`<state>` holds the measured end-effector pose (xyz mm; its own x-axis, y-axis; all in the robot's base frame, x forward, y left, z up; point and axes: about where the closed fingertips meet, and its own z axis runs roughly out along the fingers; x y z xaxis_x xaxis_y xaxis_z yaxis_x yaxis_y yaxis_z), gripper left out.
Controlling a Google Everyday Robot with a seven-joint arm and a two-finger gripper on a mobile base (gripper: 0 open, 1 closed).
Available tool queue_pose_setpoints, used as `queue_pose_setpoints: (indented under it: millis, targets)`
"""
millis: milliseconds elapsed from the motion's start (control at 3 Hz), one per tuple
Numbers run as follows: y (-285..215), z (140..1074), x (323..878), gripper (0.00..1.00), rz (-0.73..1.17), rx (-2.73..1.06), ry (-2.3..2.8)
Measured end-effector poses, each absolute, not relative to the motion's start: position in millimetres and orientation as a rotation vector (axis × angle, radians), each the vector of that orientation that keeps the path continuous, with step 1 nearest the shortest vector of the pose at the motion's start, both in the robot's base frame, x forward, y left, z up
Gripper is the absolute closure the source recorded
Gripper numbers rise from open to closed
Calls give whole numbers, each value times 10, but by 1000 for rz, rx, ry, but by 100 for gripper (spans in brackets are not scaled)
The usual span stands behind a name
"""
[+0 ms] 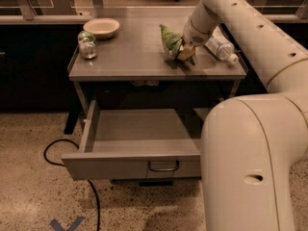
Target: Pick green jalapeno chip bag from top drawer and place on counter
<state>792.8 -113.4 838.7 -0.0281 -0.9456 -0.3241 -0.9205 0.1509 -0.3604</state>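
The green jalapeno chip bag (171, 41) stands tilted on the counter (130, 57), right of its middle. My gripper (184, 53) is at the bag's right side, low against it and near the counter surface. The top drawer (134, 143) is pulled open below the counter, and the part of its inside that I can see holds nothing. Its dark wire handle (163, 166) is on the front panel. My arm hides the drawer's right end.
A pale bowl (101, 28) sits at the counter's back left, with a green and silver drink can in front of it. A clear water bottle (220, 47) lies at the right. A black cable (72, 167) runs over the floor at left.
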Motion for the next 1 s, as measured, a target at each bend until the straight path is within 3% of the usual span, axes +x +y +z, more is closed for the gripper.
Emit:
queue_pose_setpoints:
  millis: [667,1000]
  targets:
    - [-1134,8387,7928,12,-69,-1774,1952]
    - [-1134,8386,7928,0,-68,-1774,1952]
